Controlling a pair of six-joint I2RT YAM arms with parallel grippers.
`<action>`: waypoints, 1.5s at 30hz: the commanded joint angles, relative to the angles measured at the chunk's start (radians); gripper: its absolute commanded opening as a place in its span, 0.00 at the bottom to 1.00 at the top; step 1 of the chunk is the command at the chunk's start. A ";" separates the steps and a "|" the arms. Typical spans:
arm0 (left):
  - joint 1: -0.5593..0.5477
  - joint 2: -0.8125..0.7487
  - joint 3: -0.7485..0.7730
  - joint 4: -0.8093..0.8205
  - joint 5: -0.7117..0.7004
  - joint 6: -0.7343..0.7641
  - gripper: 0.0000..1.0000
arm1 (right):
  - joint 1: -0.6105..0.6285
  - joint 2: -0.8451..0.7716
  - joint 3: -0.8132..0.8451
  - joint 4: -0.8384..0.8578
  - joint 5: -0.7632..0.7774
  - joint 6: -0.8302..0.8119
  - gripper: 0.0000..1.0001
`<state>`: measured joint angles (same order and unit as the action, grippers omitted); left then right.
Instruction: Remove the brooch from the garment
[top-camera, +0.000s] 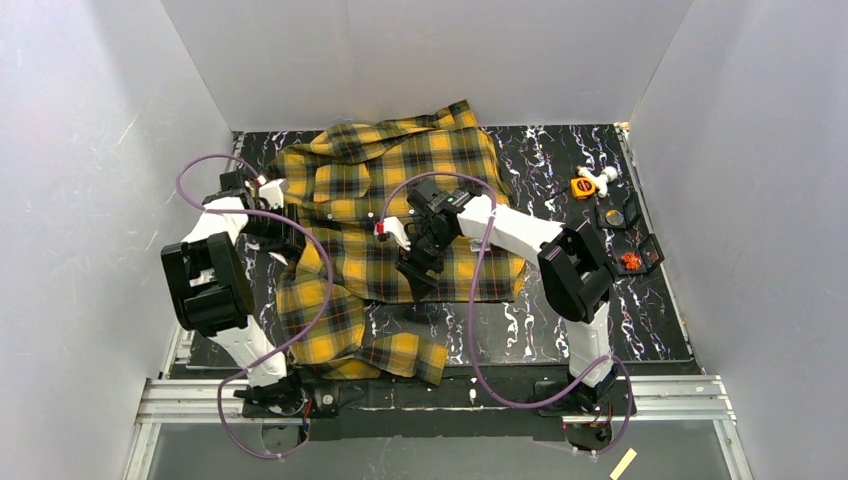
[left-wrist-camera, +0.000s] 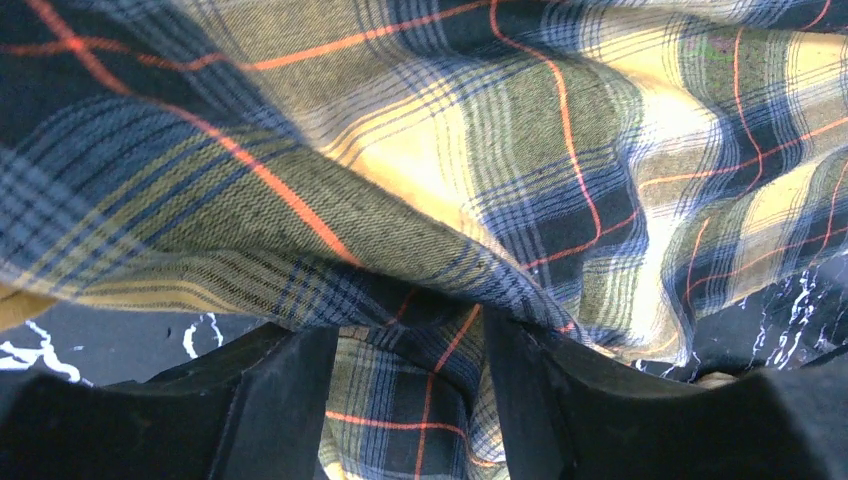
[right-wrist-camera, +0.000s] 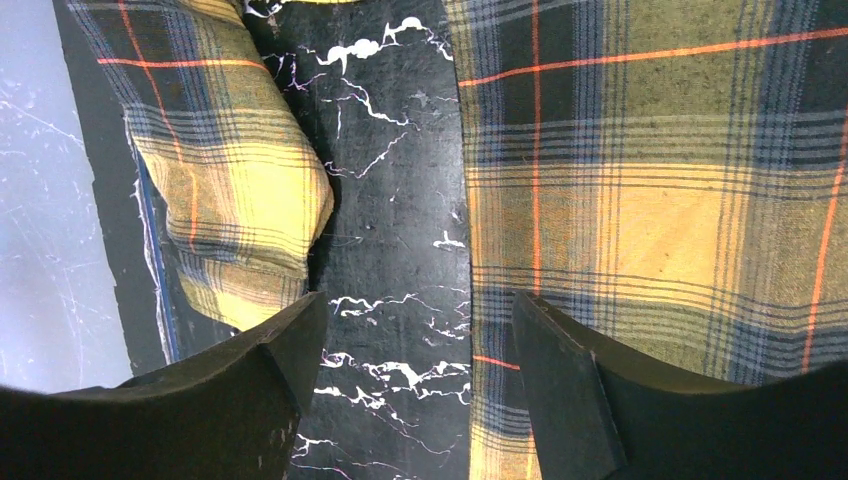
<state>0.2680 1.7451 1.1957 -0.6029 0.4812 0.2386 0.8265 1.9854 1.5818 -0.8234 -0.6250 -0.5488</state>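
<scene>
The left gripper (left-wrist-camera: 410, 338) is part open around a fold of the garment (top-camera: 440, 150). The plaid cloth passes between its two black fingers (left-wrist-camera: 265, 395) and fills the gap between them. Just in front of the fingers the cloth rises in a big loose wave. Under this wave, at both sides of the gripper, a little of the black marbled mat (top-camera: 540, 320) shows. In the top view this gripper is at the edge of the shirt, and the chest pocket (top-camera: 340, 182) lies just beside it, on the side toward the other arm.

The right gripper (right-wrist-camera: 415, 310) is released and holds nothing; its jaws stand well apart. Between them the bare mat and a strip of the shirt's edge are seen. Beside its left finger (right-wrist-camera: 250, 400) lies the end of a sleeve (right-wrist-camera: 240, 190), folded and rounded. Its right finger (right-wrist-camera: 570, 400) stands at the straight edge of the shirt body, which spreads flat ahead on that side. Whether the fingers touch the cloth, I cannot tell.

I cannot make out the brooch in any view.

Just to the right of the right arm, well apart from both grippers, an orange round thing (top-camera: 583, 187) and some open black cases (top-camera: 640, 255) lie on the mat.
</scene>
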 joint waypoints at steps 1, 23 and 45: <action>0.044 -0.043 0.030 -0.052 0.009 0.013 0.55 | 0.010 -0.019 0.004 -0.019 -0.029 -0.003 0.76; 0.230 0.007 -0.049 0.130 0.259 -0.020 0.51 | 0.011 -0.081 -0.107 -0.035 -0.035 -0.051 0.76; 0.231 -0.152 0.119 -0.182 -0.321 0.110 0.00 | 0.082 -0.185 -0.193 -0.086 -0.041 -0.189 0.77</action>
<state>0.4942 1.6920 1.2480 -0.6167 0.4553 0.2169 0.8654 1.8771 1.4094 -0.8730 -0.6567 -0.6865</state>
